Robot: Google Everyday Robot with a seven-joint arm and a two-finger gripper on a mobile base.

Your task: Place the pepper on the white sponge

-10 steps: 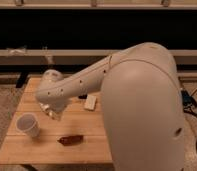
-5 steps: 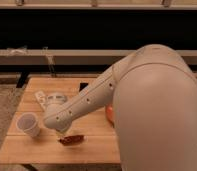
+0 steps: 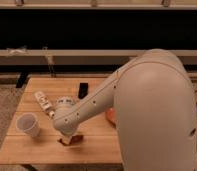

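The pepper (image 3: 73, 140) is a small dark red-brown piece lying on the wooden table (image 3: 32, 150) near its front edge. My gripper (image 3: 67, 134) is at the end of the big white arm (image 3: 142, 100), low over the table, right at the pepper's left end and partly covering it. The white sponge is hidden behind the arm.
A white cup (image 3: 28, 124) stands at the front left. A long white tube with labels (image 3: 43, 101) lies behind it. A small black block (image 3: 83, 90) sits near the table's back edge. An orange-red dish (image 3: 111, 116) peeks out beside the arm.
The arm has swung forward and down, bringing the gripper from the table's back left to the pepper at the front. The sponge has gone out of sight behind the arm.
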